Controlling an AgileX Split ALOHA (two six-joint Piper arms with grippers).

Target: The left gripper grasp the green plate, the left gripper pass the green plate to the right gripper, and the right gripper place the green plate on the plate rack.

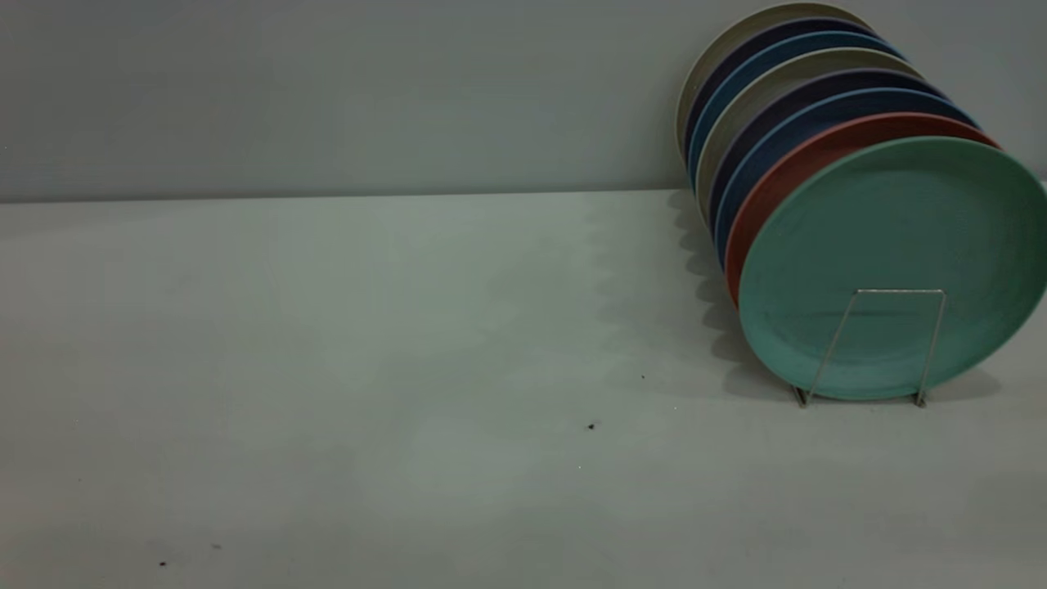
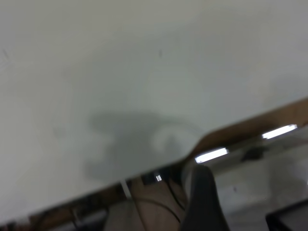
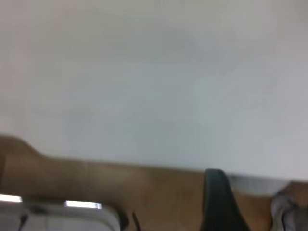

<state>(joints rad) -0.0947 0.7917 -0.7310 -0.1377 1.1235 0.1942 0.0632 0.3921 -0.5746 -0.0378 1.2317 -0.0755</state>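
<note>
Standing upright at desk's right edge: green plate [image 1: 900, 237], frontmost in plate rack [image 1: 887, 348]; left gripper's jaws nearly fully open, right gripper's partly open

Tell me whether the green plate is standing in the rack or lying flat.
Standing on edge: the green plate leans on the red plate behind it, a rack loop crossing its face.

Dim, even light; soft plate shadows fall left on table [image 1: 327, 368]; both wrist views blurred
</note>
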